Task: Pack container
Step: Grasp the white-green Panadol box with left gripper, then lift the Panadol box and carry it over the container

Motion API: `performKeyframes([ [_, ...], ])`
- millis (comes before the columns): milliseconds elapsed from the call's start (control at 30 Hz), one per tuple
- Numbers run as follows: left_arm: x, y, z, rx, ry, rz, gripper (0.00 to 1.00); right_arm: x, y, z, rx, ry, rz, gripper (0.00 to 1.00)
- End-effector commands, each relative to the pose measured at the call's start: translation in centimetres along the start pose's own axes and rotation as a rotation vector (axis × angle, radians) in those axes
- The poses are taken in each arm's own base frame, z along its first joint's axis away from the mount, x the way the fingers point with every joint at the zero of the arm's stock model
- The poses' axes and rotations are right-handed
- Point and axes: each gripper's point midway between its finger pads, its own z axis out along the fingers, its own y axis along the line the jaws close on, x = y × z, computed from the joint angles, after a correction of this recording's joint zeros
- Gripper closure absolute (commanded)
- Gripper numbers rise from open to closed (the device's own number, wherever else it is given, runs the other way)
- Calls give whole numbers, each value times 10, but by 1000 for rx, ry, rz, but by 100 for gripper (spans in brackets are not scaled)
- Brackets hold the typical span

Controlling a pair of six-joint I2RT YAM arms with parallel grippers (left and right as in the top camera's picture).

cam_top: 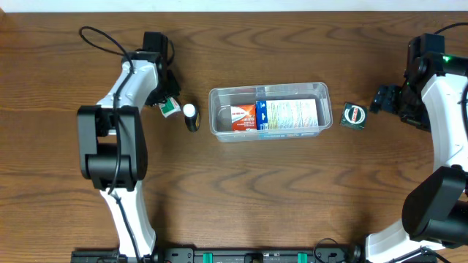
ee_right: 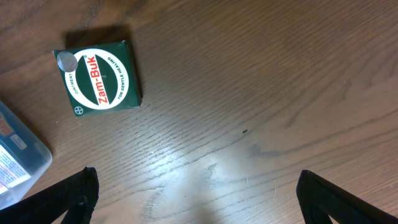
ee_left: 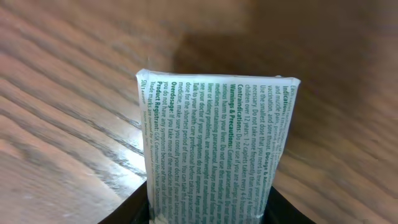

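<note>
The container [cam_top: 269,111], a clear shallow tub, lies lengthwise at the middle of the wooden counter [cam_top: 263,190], between the two arms. Inside it, an orange-and-white box [cam_top: 243,117] lies toward its left end and a blue-and-white box [cam_top: 291,114] fills most of the remainder, the two just beside each other. The left pincer [cam_top: 168,107] is to the left of the tub and apart from it, holding a white carton [ee_left: 214,149] printed with fine green text. In the left wrist view the carton stands between the dark fingers [ee_left: 127,213], which press against both of its long sides near the bottom edge, and a shadow falls on the wood behind it. A small black item with a white end [cam_top: 191,116] lies on the counter between that pincer and the tub's left wall, touching neither. To the right of the tub, just beside its short end, a green Zam-Buk box [ee_right: 99,78] lies flat with its label up. The right pincer [ee_right: 199,205] hovers near that box, spread wide with nothing between its fingers [ee_right: 78,193], which show only at the lower corners of the right wrist view. A rounded corner of the tub shows at that view's left edge.
</note>
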Motion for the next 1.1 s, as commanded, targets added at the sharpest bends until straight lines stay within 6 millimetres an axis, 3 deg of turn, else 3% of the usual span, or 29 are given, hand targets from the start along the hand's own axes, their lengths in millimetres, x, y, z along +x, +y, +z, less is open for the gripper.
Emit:
performKeyframes([
  [0, -41, -7, -71, 68, -188, 101, 59, -1, -4, -7, -2, -21, 3, 1],
  [133, -66, -13, -137, 132, -364, 153, 60, -1, -4, -7, -2, -21, 3, 1],
  [233, -73, -19, -187, 175, -477, 194, 60, -1, -4, -7, -2, -21, 3, 1],
  [367, -59, -47, -244, 286, -573, 299, 60, -1, -4, -7, -2, -21, 3, 1],
  [500, -28, -88, -281, 413, -609, 430, 60, -1, -4, -7, -2, -21, 3, 1],
  [633, 8, -132, -296, 484, -617, 569, 60, -1, -4, -7, -2, -21, 3, 1],
  [833, 78, -193, -308, 559, -616, 856, 60, -1, -4, -7, -2, -21, 3, 1],
  [967, 122, -223, -304, 589, -595, 1018, 60, -1, -3, -7, -2, -21, 1, 1],
  [1067, 150, -241, -289, 585, -571, 1149, 60, -1, -4, -7, -2, -21, 3, 1],
])
